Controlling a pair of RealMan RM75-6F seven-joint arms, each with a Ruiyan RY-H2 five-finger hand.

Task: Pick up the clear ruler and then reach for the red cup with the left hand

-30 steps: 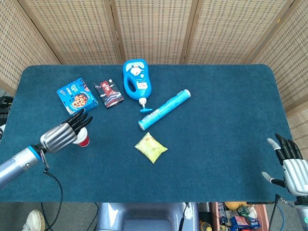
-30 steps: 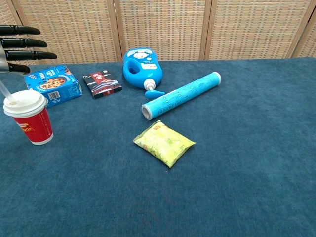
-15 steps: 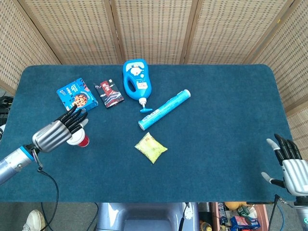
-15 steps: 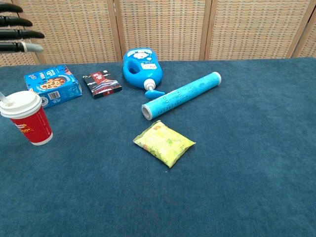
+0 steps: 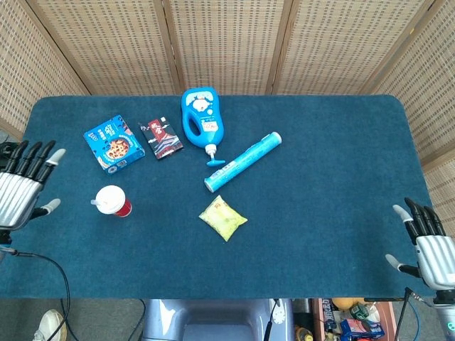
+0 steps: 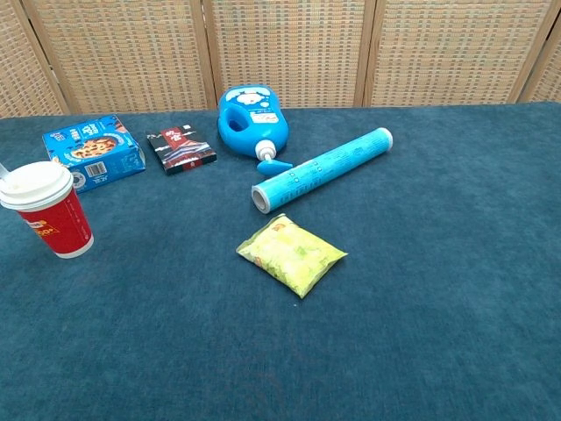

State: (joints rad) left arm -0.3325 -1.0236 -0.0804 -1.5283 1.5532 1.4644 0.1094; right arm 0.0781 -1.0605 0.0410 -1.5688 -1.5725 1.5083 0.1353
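Head view: blue-carpeted table (image 5: 320,177) fills the frame, woven screens behind. No clear ruler visible in either view, so can't say where it lies; the pick-up step can't be judged from here.

Blue tube (image 5: 242,162) lies on its side near table centre, running diagonally from 7 to 1 o'clock, flat because it would roll or topple upright. Blue bottle (image 5: 200,116) lies on its back at about 12 o'clock of the tube's low end, nozzle pointing down toward the tube, nearly touching it. Blue snack box (image 5: 114,144) lies flat at 10 o'clock of the table, with a dark card pack (image 5: 161,138) just beside it at 3 o'clock. Yellow snack pouch (image 5: 222,218) lies flat at 6 o'clock of the tube.

Red cup (image 5: 114,202) stands upright with white lid and straw, at 6 o'clock of the snack box, apart from it; nothing touches it. Chest view shows it at the far left edge (image 6: 48,221).

Left hand (image 5: 20,190) sits at 9 o'clock off the table's edge, fingers spread, palm empty, well apart from the cup. Reaching for the cup would mean travel toward 3 o'clock. Right hand (image 5: 430,245) rests at 4 o'clock past the table corner, fingers apart, holding nothing, idle since the task is for the left.
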